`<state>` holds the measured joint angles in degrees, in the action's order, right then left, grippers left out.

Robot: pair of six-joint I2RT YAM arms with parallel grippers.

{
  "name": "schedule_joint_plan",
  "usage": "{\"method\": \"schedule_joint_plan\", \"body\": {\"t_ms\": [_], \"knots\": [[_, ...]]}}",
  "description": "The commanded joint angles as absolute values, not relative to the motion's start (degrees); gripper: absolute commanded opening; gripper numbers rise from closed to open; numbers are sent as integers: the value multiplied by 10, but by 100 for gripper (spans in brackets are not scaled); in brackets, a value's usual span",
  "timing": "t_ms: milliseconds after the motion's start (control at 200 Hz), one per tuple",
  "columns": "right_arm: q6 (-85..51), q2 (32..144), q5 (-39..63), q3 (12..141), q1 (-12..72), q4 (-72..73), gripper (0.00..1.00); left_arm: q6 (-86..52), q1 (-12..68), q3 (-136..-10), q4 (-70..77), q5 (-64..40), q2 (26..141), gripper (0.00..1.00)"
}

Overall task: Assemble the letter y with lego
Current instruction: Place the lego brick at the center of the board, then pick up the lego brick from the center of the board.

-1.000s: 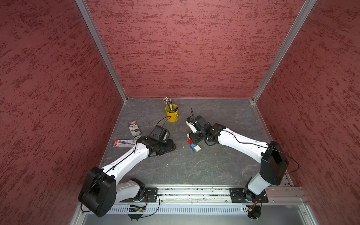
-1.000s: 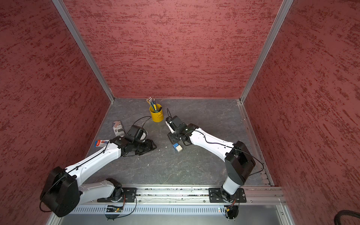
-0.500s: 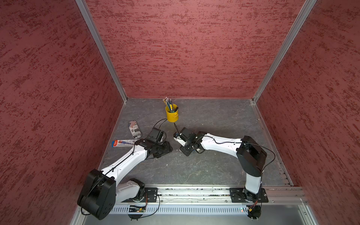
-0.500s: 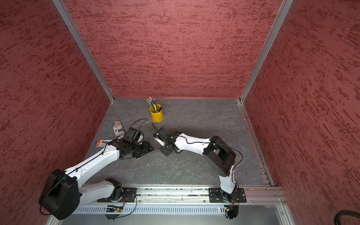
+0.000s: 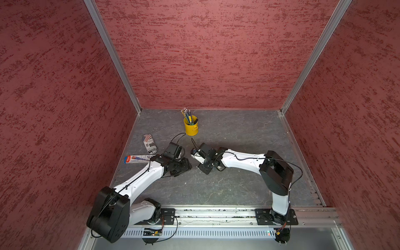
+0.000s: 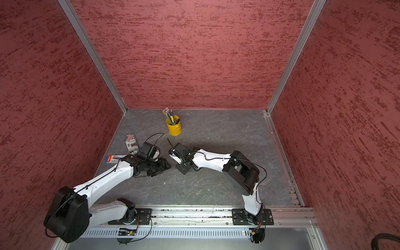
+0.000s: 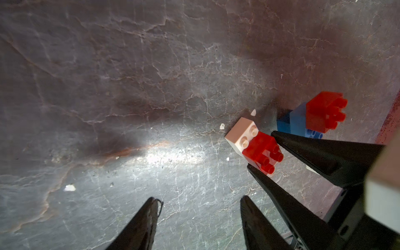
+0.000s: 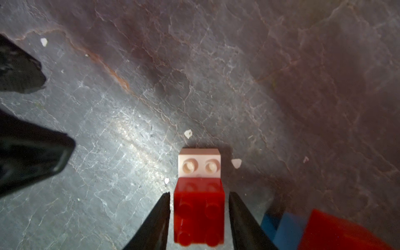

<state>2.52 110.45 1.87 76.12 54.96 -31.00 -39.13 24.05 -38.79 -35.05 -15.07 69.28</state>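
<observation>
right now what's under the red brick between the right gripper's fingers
A white brick: the red brick sits on half of it, leaving two studs showing. The covered half, and anything under the rest of the red brick, is hidden.

place: robot test cell | evidence: red walls (image 5: 205, 54), aluminium rail (image 5: 216, 214)

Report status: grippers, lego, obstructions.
Left gripper open, empty. Right gripper open, jaws astride red brick joined to white brick. Blue-and-red stack close by, not joined. One right finger sits between them.

Grey slate tabletop (image 5: 238, 134); yellow cup (image 5: 191, 127); can (image 5: 150, 144); flat packet (image 5: 138, 159); lego bricks (image 7: 259, 147)
</observation>
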Motion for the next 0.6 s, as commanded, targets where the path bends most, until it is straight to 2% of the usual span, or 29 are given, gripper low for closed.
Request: {"method": "schedule_joint_plan", "body": {"t_ms": [0,245,361,596], "knots": [[22,1085,7,769,553,-300,50,-385,236,-393,-336,-160,702,63],[-32,1011,-43,751,546,-301,51,-379,236,-393,-287,-197,721,63],[-66,966,-67,729,534,-298,56,-381,235,-388,-252,-225,730,63],[-110,930,-86,689,504,-305,58,-392,235,-366,-173,-280,762,63]]}}
